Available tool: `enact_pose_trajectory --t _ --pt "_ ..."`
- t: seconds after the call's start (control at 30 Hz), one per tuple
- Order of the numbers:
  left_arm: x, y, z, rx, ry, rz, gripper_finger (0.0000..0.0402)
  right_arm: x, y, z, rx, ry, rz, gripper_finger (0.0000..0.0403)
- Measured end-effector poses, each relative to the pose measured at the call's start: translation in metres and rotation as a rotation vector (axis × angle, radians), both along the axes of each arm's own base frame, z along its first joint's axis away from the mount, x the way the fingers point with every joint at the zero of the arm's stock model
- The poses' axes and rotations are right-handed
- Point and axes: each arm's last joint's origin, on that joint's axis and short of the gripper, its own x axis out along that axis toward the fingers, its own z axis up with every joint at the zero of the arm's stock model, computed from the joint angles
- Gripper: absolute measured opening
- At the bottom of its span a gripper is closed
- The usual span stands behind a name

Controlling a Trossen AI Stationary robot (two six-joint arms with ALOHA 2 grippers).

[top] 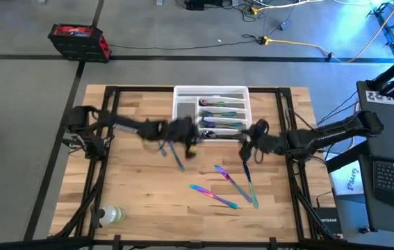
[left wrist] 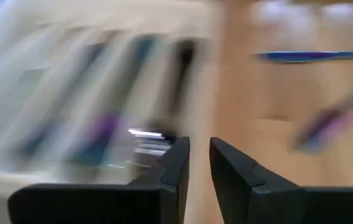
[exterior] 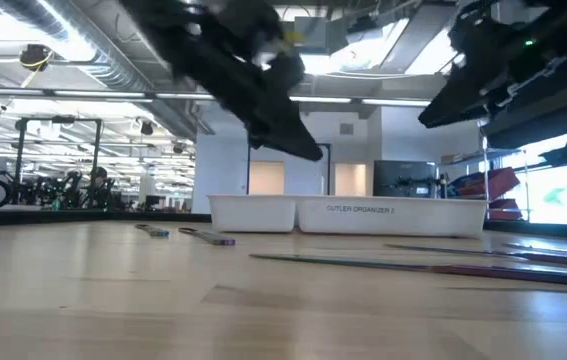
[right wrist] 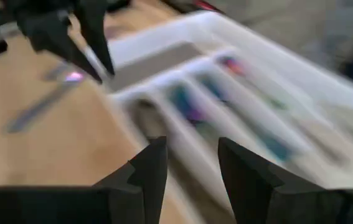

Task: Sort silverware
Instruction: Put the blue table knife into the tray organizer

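Both grippers blurred | left gripper (top: 183,132) jaws nearly closed, grip unclear | right gripper (top: 247,147) jaws parted, empty

Bright, even overhead light; both wrist views smear with motion blur, and the left arm (top: 141,128) blurs from above.

Overhead looks down, low looks level; both share tray (top: 210,111)

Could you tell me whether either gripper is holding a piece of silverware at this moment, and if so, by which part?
Neither shows a hold: the left gripper has a narrow empty gap, and the right gripper stands open above the tray.
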Motion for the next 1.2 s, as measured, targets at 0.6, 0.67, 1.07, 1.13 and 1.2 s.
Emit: enact_pose_trajectory --t 0.6,0.67,1.07,1.13,1.2 --pt "-0.018 -0.146 -0.071 -0.02 -0.081 -0.404 0.0045 0.011 0.119 -0.069 0.069 -0.05 0.442 0.0127" --pt "-0.018 -0.149 -0.074 -0.008 -0.081 -0.414 0.0039 0.024 0.139 -0.073 0.061 -0.077 0.435 0.0127" --pt "-0.014 -0.156 -0.086 0.067 -0.16 -0.477 0.0001 0.054 0.224 -0.112 0.05 -0.187 0.238 0.0127" --pt "-0.014 -0.155 -0.086 0.079 -0.156 -0.478 0.0 0.048 0.232 -0.112 0.05 -0.213 0.231 0.0127" --pt "-0.013 -0.153 -0.087 0.099 -0.149 -0.482 0.0 0.039 0.237 -0.113 0.03 -0.223 0.226 0.0127"
